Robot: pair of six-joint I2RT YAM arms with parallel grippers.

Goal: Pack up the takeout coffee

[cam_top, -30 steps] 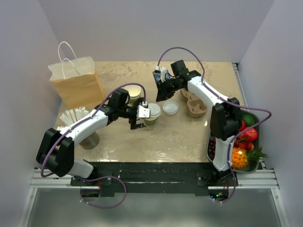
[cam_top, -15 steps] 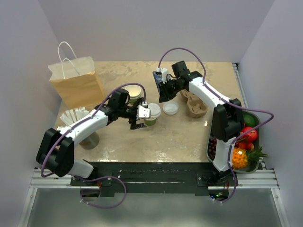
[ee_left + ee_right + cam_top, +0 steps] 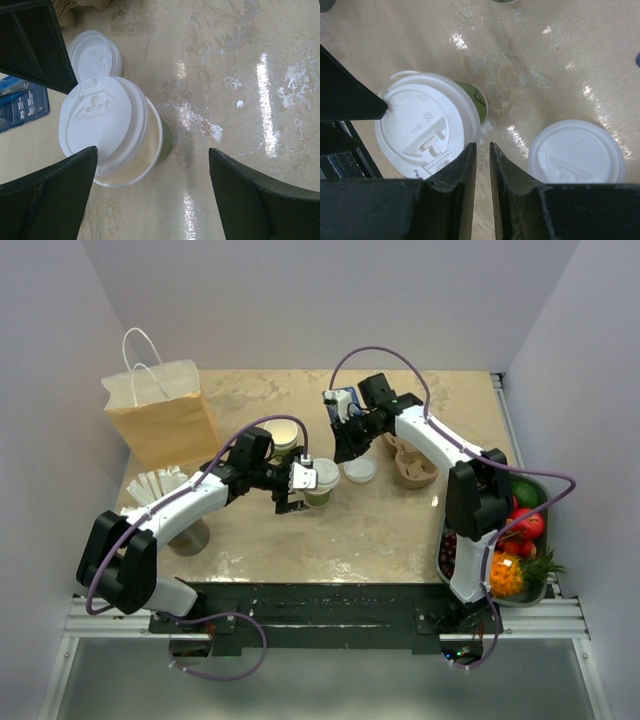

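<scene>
Top external view: the takeout coffee [image 3: 321, 483] stands upright about mid-table [image 3: 400, 530], just left of a loose white lid [image 3: 360, 470] and near-right of a lidless cup [image 3: 285, 435]. The paper bag [image 3: 165, 425] stands well apart at the far left, and a pulp cup carrier [image 3: 412, 462] lies to the right.

Left wrist view: the left gripper [image 3: 152, 155] is spread wide, one finger on each side of the cup and neither touching it. It holds nothing.

Right wrist view: the right gripper [image 3: 480, 148] hangs over the table between cup and loose lid. Its fingers are drawn nearly together, with a thin slit between them and nothing in it.

Handling, my guess:
- Thin paper wall, light, and it dents under a hard squeeze.
- Whether it holds liquid is hidden. If full, it will be top-heavy and apt to spill.
- I can't tell whether the lid is snapped fully down, so a pinch at the rim might pop it.
- Best hold is across the green body, below the cream band, gently and kept upright.
</scene>
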